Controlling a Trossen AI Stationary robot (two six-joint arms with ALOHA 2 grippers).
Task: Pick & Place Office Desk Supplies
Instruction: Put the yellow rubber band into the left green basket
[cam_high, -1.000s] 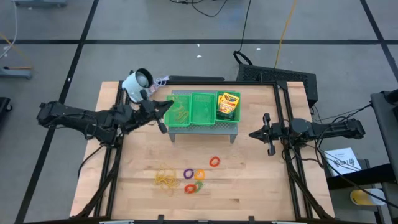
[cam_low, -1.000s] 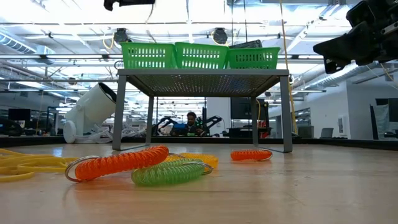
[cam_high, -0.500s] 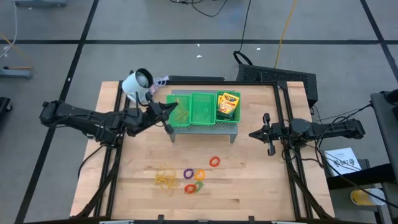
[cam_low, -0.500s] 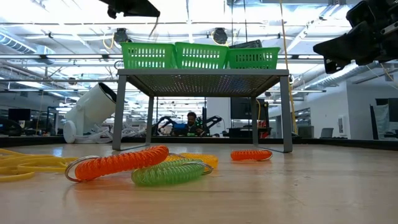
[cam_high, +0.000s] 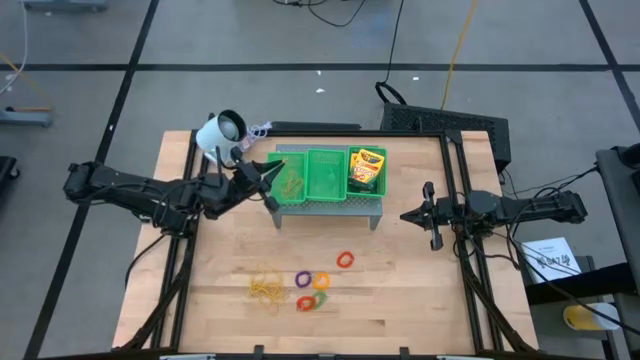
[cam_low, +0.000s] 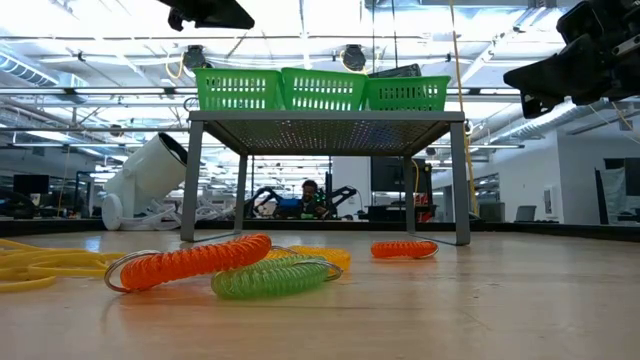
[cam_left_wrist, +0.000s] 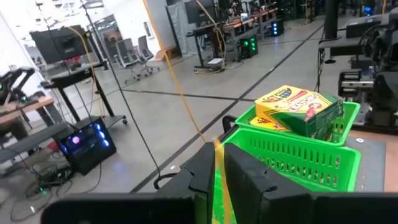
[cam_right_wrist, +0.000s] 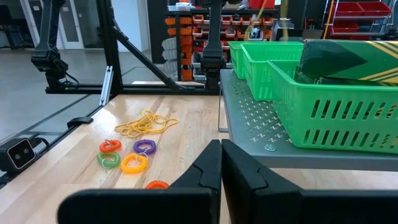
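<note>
The green three-part tray (cam_high: 312, 160) stands on a grey metal stand (cam_high: 330, 206). Its right compartment holds yellow-and-green crayon boxes (cam_high: 367, 168), and yellowish rubber bands (cam_high: 292, 183) lie in its left one. My left gripper (cam_high: 272, 180) is level at the tray's left end, high over the table (cam_low: 205, 12), with a yellow band strand in its narrow finger gap (cam_left_wrist: 219, 149). More rubber bands (cam_high: 265, 288) and red (cam_high: 345, 260), purple (cam_high: 303, 279), orange (cam_high: 321, 282) and green (cam_low: 275, 277) rings lie on the table. My right gripper (cam_high: 432, 215) waits shut (cam_right_wrist: 221, 155) right of the stand. My left gripper has a strand of a yellow rubber band (cam_left_wrist: 217, 171) running between its two fingers (cam_left_wrist: 245, 171), which stand only slightly apart. The fingers come in level from the table's left, over the tray's left compartment. How the strand hangs below them is hidden by the fingers.
A white round-headed device (cam_high: 222, 133) with a cord lies at the table's far left corner, close to my left arm. Bare wood lies in front of the stand and to the right of the rings.
My left gripper has edged a little toward the tray and dipped slightly, so more of it shows at the top of the low view. The things on the table and in the tray have not moved.
</note>
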